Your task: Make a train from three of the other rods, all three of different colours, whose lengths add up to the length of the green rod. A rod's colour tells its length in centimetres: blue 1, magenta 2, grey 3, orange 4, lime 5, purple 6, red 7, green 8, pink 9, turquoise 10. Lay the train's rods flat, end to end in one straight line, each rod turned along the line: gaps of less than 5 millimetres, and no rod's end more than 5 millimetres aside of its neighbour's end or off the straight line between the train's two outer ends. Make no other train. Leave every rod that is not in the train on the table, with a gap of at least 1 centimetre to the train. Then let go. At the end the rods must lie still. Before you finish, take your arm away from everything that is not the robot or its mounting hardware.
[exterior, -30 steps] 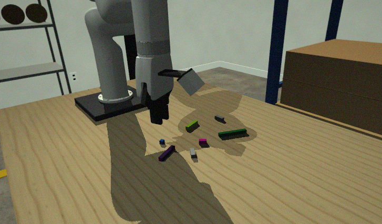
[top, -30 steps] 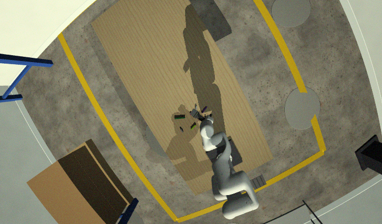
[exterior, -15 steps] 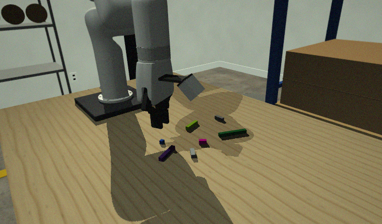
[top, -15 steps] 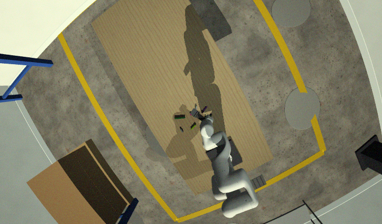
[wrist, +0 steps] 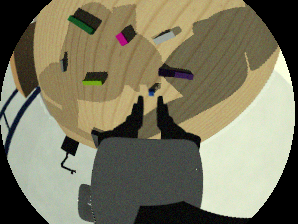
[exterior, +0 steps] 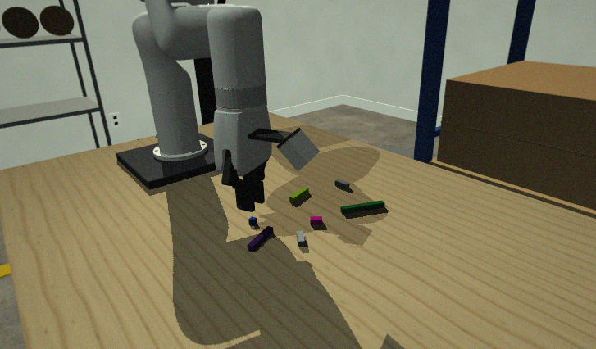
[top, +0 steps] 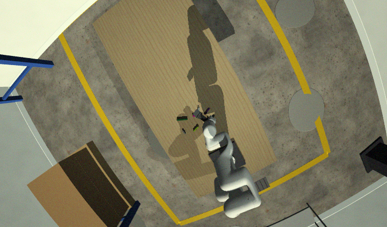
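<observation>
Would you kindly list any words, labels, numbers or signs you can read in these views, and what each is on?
None: no readable text shows in any view.
The rods, such as the green rod, are plain coloured.
The gripper, the table and the brown box bear no markings.
</observation>
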`<state>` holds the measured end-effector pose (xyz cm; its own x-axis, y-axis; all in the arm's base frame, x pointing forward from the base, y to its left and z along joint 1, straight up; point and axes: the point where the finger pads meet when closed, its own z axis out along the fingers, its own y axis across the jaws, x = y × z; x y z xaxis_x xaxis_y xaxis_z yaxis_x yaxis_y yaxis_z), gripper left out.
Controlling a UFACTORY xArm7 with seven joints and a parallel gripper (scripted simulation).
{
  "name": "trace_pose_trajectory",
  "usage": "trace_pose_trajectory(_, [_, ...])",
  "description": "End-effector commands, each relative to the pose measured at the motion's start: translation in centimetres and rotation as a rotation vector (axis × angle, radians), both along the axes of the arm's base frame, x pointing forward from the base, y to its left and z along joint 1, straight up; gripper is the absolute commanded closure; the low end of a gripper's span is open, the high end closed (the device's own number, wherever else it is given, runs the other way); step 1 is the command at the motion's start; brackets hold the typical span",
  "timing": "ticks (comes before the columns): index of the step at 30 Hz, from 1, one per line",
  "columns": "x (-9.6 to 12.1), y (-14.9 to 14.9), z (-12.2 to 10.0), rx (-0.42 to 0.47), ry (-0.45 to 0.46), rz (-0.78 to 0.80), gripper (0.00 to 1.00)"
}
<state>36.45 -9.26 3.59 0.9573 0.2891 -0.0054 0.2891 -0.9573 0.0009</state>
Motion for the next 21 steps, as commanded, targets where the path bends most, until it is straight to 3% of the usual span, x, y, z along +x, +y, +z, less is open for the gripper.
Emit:
trace_pose_trajectory(1, [0.2, -0.1, -0.5, -0.001, -0.004, 0.0, 0.76])
trace_pose_trajectory(21, [0.2, -0.1, -1.7, -0.001, -0.004, 0.0, 0.76])
